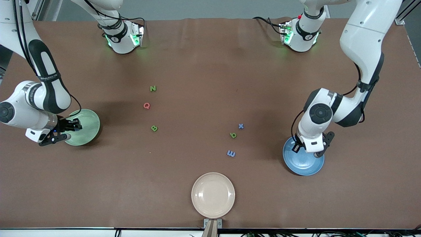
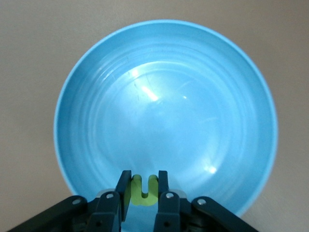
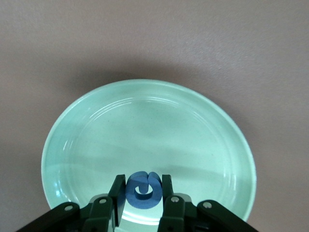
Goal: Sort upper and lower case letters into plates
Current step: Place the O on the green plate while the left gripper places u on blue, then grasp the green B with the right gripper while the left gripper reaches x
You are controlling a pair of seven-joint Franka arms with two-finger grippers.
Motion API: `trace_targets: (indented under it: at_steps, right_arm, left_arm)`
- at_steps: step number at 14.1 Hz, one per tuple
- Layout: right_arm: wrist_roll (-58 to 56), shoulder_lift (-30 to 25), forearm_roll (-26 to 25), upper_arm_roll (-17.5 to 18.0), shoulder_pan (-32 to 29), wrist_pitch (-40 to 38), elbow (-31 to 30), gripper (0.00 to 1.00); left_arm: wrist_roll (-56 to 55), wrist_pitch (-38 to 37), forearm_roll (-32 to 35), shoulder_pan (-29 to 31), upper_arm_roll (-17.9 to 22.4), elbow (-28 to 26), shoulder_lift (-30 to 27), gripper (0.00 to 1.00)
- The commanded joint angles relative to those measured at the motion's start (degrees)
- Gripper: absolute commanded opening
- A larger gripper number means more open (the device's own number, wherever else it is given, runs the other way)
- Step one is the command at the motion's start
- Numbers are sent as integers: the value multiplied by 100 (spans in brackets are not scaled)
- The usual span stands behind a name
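1. Left gripper (image 2: 144, 192) over blue plate (image 1: 304, 164), jaws clamped on a green letter (image 2: 143, 189).
2. Right gripper (image 3: 143, 193) over green plate (image 1: 86, 130), jaws clamped on a blue letter (image 3: 143, 190).
3. Lower near each plate's centre, then release; avoid the rims.

A brown table (image 1: 210, 65) fills nearly the whole frame; grey floor (image 1: 204, 8) shows along the top edge, evenly lit.

**Table layout: plates at ends, letters between**

Round pale mint green plate (image 1: 86, 126) toward right arm's end; round medium blue plate (image 1: 302, 162) toward left arm's end. Round beige cream plate (image 1: 213, 195) nearest front camera, midway. Small foam letters lie between: N (image 1: 153, 88), Q (image 1: 146, 105), B (image 1: 154, 128) nearer the mint green plate; x (image 1: 241, 126), b (image 1: 233, 135), E (image 1: 231, 153) nearer the blue one.
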Motion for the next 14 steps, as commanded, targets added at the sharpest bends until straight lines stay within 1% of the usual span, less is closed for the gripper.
trace_targets:
  at_steps: [1,2,3,4,5,7,8,9,10,11,14]
  right_arm:
    - [71,-94,-80,89,-29,174,-258,100]
    - [202,-120,-80,98,32,113,-267,100]
    - [482,-164,-80,106,189,8,-258,100]
    - [911,-225,-80,107,391,-106,-250,100]
    - [1411,-313,-62,115,610,-281,-241,100]
    - [2710,-392,34,150,1137,-511,-197,100]
    - [3256,-375,209,151,1410,-468,-188,100]
    - [3749,-358,497,142,1717,-398,-179,100]
    - [4276,-357,735,142,1964,-302,-179,100]
    - [4855,-349,825,142,2236,-205,-179,100]
    - [6421,-270,826,142,2861,112,-188,100]
  left_arm:
    - [223,-39,106,110,-62,208,180,81]
    - [180,-39,106,119,-62,200,137,98]
    - [137,-83,106,93,-123,208,84,99]
    - [101,-153,45,23,-228,217,-64,99]
    - [84,-379,18,-74,-395,226,-144,99]
    - [-48,-767,9,-171,-868,331,-162,99]
    - [-109,-803,9,-180,-1114,314,-128,99]
    - [-180,-804,18,-215,-1274,253,-92,98]
    - [-128,-804,35,-346,-1327,165,-83,96]
    - [-93,-760,44,-478,-1337,156,-5,94]
    - [-14,-488,105,-908,-1345,191,302,86]
